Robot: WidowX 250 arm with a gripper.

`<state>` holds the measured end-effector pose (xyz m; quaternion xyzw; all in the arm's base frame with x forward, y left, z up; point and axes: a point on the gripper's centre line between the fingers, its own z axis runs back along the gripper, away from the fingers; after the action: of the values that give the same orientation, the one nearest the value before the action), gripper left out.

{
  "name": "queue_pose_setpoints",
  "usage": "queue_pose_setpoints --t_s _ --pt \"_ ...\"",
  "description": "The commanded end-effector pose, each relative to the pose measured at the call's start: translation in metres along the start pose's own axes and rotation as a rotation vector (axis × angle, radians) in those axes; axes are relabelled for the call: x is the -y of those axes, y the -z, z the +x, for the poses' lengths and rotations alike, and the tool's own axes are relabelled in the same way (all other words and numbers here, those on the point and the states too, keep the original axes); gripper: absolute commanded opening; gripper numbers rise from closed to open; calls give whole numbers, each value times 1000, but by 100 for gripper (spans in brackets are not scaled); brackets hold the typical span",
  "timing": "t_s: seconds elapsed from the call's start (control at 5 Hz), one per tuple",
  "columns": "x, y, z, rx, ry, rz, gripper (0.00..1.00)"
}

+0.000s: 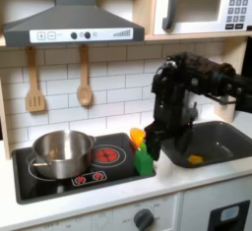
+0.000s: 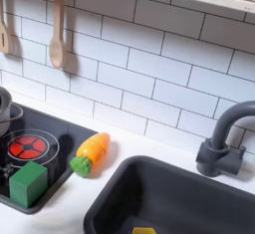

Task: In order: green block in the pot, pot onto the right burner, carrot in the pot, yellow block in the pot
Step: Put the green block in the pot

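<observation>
- The green block sits on the stove's front right corner, beside the carrot; the pot stands on the left burner.
- The hand hangs near them; it's spread.
- The block looks light, stiff and slick: pinch its flat sides.

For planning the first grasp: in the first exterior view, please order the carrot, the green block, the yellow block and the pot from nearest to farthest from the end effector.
End effector hangs between stove and sink.
1. Carrot, just on the first exterior view's left.
2. Green block, below it at the stove's edge.
3. Yellow block, in the sink.
4. Pot, on the left burner.
</observation>
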<state>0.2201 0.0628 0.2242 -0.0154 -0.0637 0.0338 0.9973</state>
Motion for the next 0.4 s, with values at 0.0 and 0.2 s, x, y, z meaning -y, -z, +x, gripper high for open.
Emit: queue_pose_setpoints --t_s 0.0,0.2 --pt "-2 11 25 22 47 -9 100" --pt "-3 12 36 37 53 -9 100"
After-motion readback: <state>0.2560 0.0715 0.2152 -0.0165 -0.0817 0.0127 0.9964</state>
